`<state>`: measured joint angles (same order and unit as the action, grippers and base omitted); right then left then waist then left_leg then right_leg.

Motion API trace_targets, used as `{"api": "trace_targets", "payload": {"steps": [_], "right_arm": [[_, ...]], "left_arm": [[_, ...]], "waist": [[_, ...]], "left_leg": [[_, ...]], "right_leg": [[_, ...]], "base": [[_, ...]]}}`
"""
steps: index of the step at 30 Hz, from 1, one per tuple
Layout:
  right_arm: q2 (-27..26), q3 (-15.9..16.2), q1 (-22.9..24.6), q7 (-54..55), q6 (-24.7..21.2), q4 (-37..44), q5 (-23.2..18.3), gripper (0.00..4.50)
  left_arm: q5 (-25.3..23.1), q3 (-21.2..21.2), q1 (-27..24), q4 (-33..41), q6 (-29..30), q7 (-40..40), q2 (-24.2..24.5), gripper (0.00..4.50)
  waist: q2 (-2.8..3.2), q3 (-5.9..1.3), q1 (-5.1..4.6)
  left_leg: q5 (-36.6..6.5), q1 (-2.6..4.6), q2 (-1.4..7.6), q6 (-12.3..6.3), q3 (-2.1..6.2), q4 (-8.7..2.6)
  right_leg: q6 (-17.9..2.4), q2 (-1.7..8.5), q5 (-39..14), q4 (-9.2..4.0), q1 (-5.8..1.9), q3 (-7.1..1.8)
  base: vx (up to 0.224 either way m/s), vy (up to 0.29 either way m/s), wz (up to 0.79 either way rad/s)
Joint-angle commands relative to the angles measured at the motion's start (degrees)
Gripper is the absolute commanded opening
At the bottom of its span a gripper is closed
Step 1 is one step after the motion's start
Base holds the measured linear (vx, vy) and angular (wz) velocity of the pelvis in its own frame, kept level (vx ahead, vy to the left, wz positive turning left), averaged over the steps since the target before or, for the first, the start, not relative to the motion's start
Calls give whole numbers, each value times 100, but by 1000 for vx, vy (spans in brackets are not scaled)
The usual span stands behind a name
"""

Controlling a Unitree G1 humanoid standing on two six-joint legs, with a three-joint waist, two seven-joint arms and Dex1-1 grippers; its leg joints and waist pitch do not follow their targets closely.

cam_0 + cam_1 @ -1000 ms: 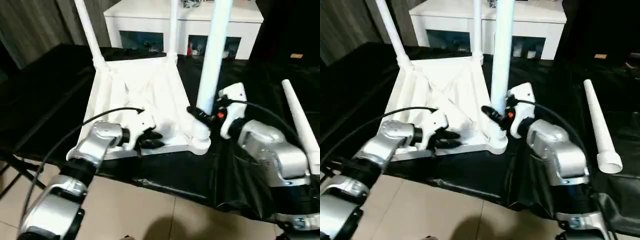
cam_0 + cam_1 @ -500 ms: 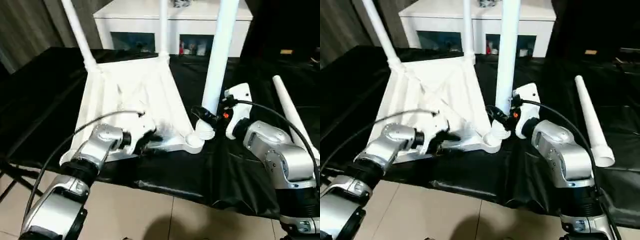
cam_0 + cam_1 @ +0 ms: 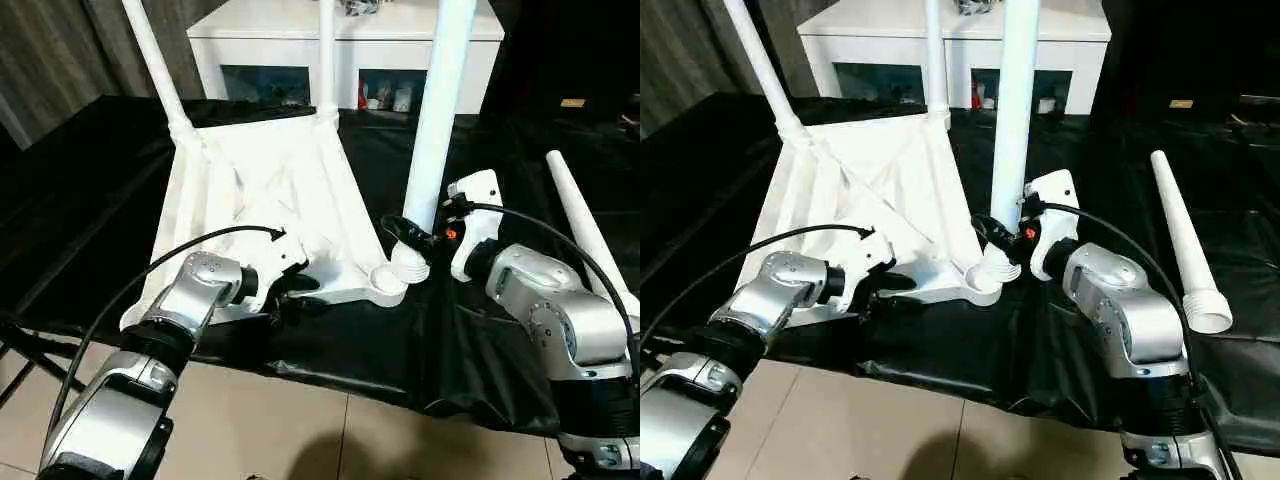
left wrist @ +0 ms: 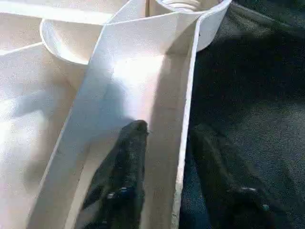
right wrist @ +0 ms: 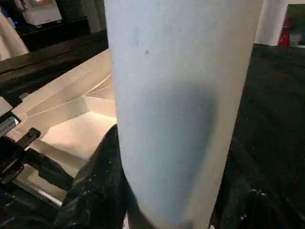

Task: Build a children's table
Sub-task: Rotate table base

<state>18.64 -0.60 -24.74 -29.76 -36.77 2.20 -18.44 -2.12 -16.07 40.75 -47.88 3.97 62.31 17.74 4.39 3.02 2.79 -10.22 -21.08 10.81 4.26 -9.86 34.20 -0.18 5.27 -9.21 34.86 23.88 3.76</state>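
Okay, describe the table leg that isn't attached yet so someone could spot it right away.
On the black-covered work surface sits the upturned white tabletop with legs standing up from it. Off to its right, past the right gripper, one loose leg lies flat on the black cover, the sole leg lying down rather than upright.

Light from overhead, fairly even. White tabletop glares brightest, ribs washed out near its middle. Black sheet on the worktop shows soft sheen in wrinkles just beside the tabletop's near edge. Silver forearms carry bright highlights. Wrist views: upright leg close and soft-focused, shaded on its lower half; black fingers blurred.
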Motion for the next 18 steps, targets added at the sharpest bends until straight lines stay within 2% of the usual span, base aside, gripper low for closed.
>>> {"api": "trace_targets", "payload": {"steps": [1,10,15,18], "right_arm": [[-32,55,-35,-22,-8,151,-58,186],[-92,95,-92,-86,12,42,-84,186],[-205,111,-82,-128,11,-41,-152,186],[-291,71,-154,-174,-46,-122,-266,186]], "left_arm": [[-169,-110,-24,-183,6,39,125,144],[-302,-178,120,-401,-7,71,138,55],[-344,-240,109,-465,21,126,106,23],[-408,-301,56,-415,26,176,132,11]], "waist": [[-40,-403,12],[-32,-394,-11],[-40,-376,-37],[-57,-380,-42]], "left_leg": [[-1520,21,99,-99,48,-413],[-1634,24,93,-77,48,-422],[-1783,36,94,-63,54,-433],[-1720,14,97,-83,63,-440]], "right_leg": [[-1038,230,-1764,-504,-356,-195],[-992,235,-1960,-528,-346,-195],[-934,247,-2280,-563,-328,-191],[-886,250,-2319,-563,-336,-192]], "base": [[0,0,0],[0,0,0],[0,0,0],[0,0,0]]}}
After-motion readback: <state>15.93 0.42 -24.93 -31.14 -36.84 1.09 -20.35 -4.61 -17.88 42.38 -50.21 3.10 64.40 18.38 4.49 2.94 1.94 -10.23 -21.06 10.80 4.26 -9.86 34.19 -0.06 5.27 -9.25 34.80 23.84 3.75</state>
